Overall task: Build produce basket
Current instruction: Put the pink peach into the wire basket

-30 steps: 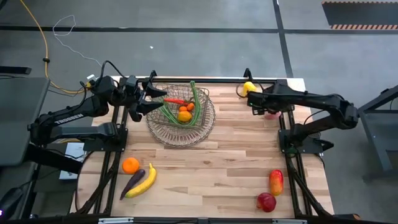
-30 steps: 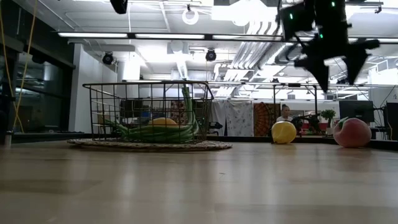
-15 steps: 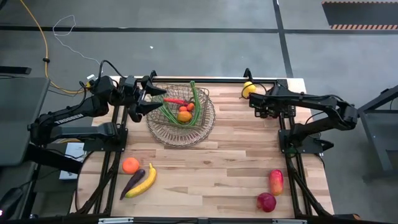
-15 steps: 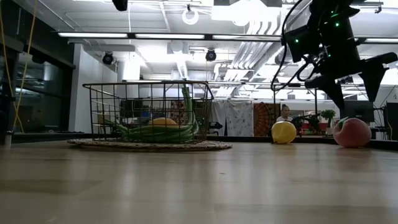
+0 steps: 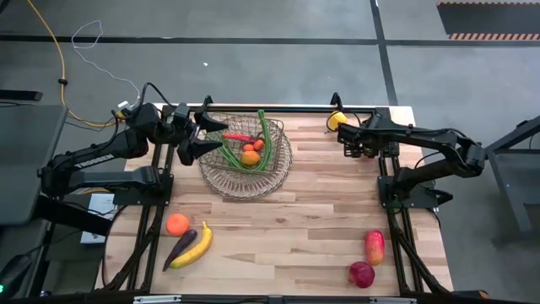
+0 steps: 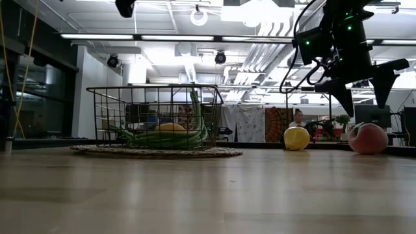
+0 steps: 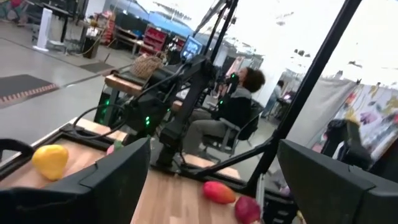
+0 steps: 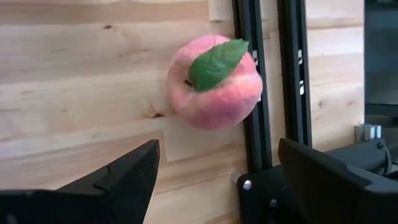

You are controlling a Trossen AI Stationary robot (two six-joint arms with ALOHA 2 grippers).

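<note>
Overhead, both dark arms reach inward along the far edge of the wooden counter (image 5: pixel 278 219). Stretched from the left side, the left arm's wrist is roughly level, and the left tool (image 5: pixel 213 135) hangs at the rim of the basket (image 5: pixel 272 177) with its fingers (image 7: pixel 118 180) spread and nothing between them. That wire basket sits on the far left-centre of the counter and holds long green beans (image 5: pixel 265 135), a red chilli (image 5: pixel 238 137) and an orange (image 5: pixel 250 157). Extended from the right side, the right arm's wrist is pitched down, so the right tool (image 5: pixel 354 143) points at the counter, raised above it, fingers (image 8: pixel 118 177) spread wide and empty. Directly below it lies a pink peach (image 8: pixel 214 81) with a green leaf, beside the black rail. A yellow lemon (image 5: pixel 337 121) rests near that tool at the far edge. At the near left lie a second orange (image 5: pixel 176 224), an eggplant (image 5: pixel 180 247) and a banana (image 5: pixel 196 247), close together; a red-yellow mango and a red apple (image 5: pixel 368 257) lie at the near right.
</note>
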